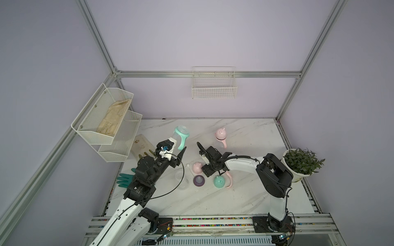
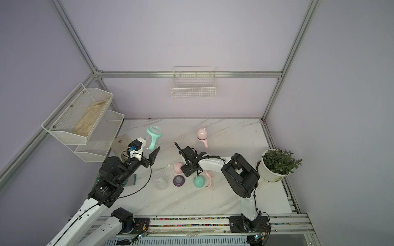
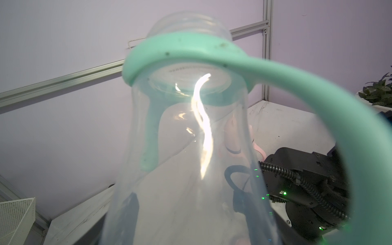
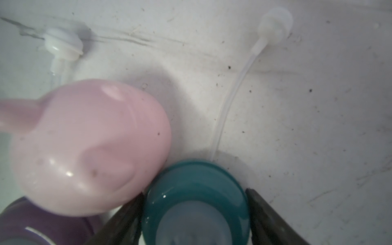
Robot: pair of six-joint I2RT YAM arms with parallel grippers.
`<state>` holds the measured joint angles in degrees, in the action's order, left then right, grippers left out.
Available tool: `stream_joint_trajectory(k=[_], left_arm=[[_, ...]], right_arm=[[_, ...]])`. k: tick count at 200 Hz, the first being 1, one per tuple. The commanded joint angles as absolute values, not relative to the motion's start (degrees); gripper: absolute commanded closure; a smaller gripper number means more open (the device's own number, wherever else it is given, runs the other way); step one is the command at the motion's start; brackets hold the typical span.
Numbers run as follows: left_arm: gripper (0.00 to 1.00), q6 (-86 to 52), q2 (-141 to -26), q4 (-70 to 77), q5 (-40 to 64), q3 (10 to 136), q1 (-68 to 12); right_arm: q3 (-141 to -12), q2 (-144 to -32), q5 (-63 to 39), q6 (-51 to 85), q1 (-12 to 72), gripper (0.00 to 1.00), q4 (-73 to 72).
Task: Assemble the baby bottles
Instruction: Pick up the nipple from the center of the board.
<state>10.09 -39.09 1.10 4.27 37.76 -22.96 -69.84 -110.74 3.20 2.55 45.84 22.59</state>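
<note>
Three baby bottles. The capped bottle [image 1: 220, 136] stands upright at the back of the tabletop [image 1: 245, 191]. The bare bottle [image 1: 182, 181] sits nearer the front. The mint-ringed bottle [image 1: 181, 133] is off the tabletop, clamped low on its body by the left end effector [image 1: 178, 148]. Its long axis tilts away, open neck toward the back wall.

Two loose caps, a pink cap [image 1: 197, 167] and a mint cap [image 1: 219, 181]. Two collars, a purple collar [image 1: 199, 180] and a teal collar [image 4: 191, 180]. Two straws [image 4: 233, 95].

The right end effector [image 4: 194, 194] straddles the teal collar, fingers [image 4: 261, 212] against its sides. Gripped or not, I cannot tell.
</note>
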Motion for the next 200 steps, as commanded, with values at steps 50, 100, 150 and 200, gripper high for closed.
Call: stream_joint_trajectory(k=[50, 100, 150, 200], left_arm=[[1.00, 9.86, -39.28, 3.27, 4.92, 37.52, -23.12], [1.00, 9.67, -39.85, 3.50, 5.48, 37.53, -23.13], [1.00, 9.26, -42.39, 7.92, 7.76, 37.33, -23.12], [1.00, 7.96, -43.33, 14.12, 10.56, 34.10, -23.11]], right_arm=[[-69.19, -110.08, 4.86, 2.94, 46.43, 0.21, 28.73], [-69.48, -108.55, 1.92, 3.86, 46.46, 0.39, 29.43], [-77.19, -100.86, 1.93, 5.78, 45.68, 0.52, 36.72], [-91.33, -97.25, 5.07, 2.70, 44.68, 0.52, 48.42]])
